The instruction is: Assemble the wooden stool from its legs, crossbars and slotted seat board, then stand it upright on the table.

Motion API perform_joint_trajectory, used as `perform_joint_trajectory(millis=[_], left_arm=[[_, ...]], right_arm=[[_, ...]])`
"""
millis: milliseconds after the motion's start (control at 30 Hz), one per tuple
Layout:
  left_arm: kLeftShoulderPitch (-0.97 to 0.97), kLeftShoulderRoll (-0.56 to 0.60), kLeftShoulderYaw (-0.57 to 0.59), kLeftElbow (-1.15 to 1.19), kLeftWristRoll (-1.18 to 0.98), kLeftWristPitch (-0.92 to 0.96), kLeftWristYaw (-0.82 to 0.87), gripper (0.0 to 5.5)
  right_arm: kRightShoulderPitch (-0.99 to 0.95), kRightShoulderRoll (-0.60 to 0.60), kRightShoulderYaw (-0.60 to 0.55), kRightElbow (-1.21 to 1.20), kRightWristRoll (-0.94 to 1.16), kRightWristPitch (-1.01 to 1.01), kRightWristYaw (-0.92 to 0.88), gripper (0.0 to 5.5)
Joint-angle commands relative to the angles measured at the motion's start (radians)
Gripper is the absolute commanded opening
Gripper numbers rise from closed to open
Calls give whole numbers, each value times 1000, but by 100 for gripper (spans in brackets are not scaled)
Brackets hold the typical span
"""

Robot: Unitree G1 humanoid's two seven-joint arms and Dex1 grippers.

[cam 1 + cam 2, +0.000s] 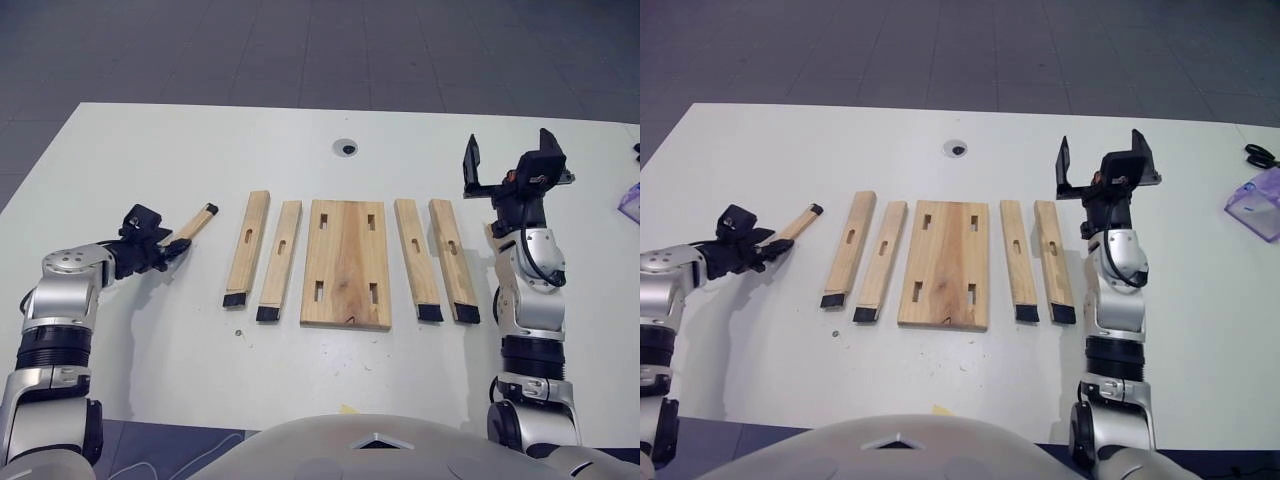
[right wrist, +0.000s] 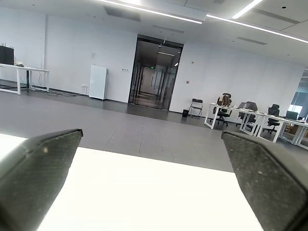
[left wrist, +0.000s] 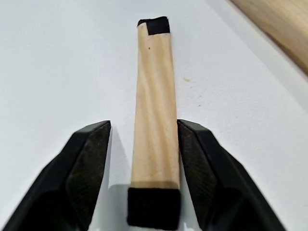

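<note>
The short crossbar [image 3: 155, 106] lies flat on the table [image 1: 150, 150], out on my left, near the outermost leg [image 1: 247, 248]. My left gripper [image 1: 172, 246] straddles its near end with the fingers apart. One pad meets the wood and the other leaves a sliver of table showing, so I judge I'm lined up to grip, not clamped. The seat board [image 1: 346, 262] lies mid-table between the legs. My right gripper [image 1: 508, 158] is raised clear, fingers wide apart and holding nothing.
</note>
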Motion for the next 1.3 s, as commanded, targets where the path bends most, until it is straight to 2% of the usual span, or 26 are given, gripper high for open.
perform_joint_trajectory(millis=[33,100,300,433,500,567,667,833,1067,1267,1300], left_arm=[[-33,12,-55,111,70,-23,-17,164],[-82,7,-58,161,77,-41,-15,132],[-114,-4,-69,214,91,-64,-19,132],[-240,-86,96,104,2,-90,206,131],[-286,-130,108,-72,30,-151,315,131],[-307,-173,73,-267,35,-178,335,131],[-328,-216,24,-457,-59,-125,262,131],[-250,-243,-86,-541,-101,-95,138,131],[-138,-293,-169,-722,-150,-2,111,131],[-116,-303,-188,-774,-145,28,113,131],[-112,-300,-191,-775,-137,24,112,131]], right_arm=[[23,37,1,2,-9,-19,-40,540],[27,57,0,9,-19,-28,-68,540],[32,76,-10,10,-26,-43,-105,540],[26,88,29,-20,5,-28,-64,540],[3,124,51,-64,143,61,13,540],[-24,183,40,-152,415,207,81,540],[-32,226,34,-285,761,370,136,540],[-49,276,56,-361,995,470,100,540],[-67,300,105,-282,990,519,80,540],[-93,316,163,-227,866,488,98,540],[-96,322,171,-219,857,488,101,518]])
